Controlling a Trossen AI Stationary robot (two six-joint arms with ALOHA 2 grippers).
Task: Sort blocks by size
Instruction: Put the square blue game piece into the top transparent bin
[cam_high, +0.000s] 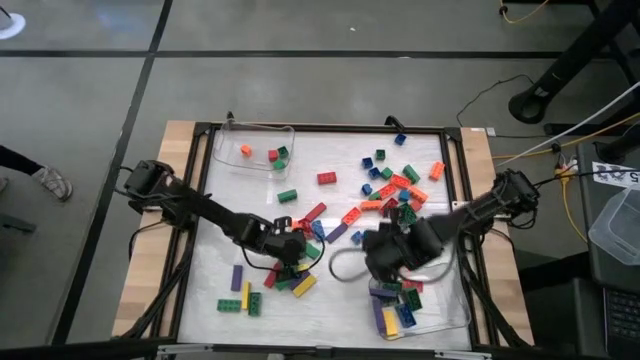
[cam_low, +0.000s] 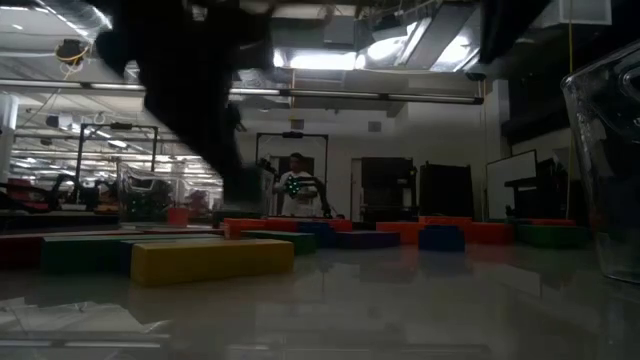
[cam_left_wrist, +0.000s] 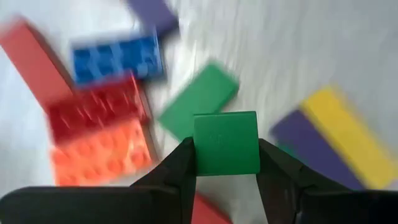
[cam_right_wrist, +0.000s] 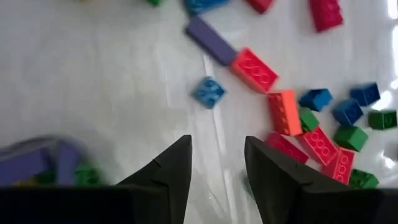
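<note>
Many coloured blocks lie on the white table: a loose spread (cam_high: 395, 185) at the far right and a pile (cam_high: 290, 275) near the middle front. My left gripper (cam_high: 293, 248) stands over that pile, shut on a small green square block (cam_left_wrist: 226, 143). Below it lie red (cam_left_wrist: 93, 109), orange (cam_left_wrist: 102, 152), blue (cam_left_wrist: 118, 56) and a long green block (cam_left_wrist: 199, 99). My right gripper (cam_right_wrist: 217, 165) hangs open over bare table beside the near right tray (cam_high: 440, 310), with nothing between its fingers. A small blue block (cam_right_wrist: 208, 92) lies ahead of it. My left gripper pinches the small green block by two opposite sides (cam_left_wrist: 198, 152), one finger (cam_left_wrist: 177, 168) on each. The fingers slant down from the table's left side. The block's flat face is turned to the wrist camera, and it seems to sit above the blocks below it.
A clear tray (cam_high: 225, 150) at the far left holds a few small blocks. The clear tray at the near right holds several longer blocks (cam_high: 395, 310). A few long blocks (cam_high: 240, 295) lie near the front left. A raised frame edges the table. A person (cam_low: 295, 185) stands far off in the room.
</note>
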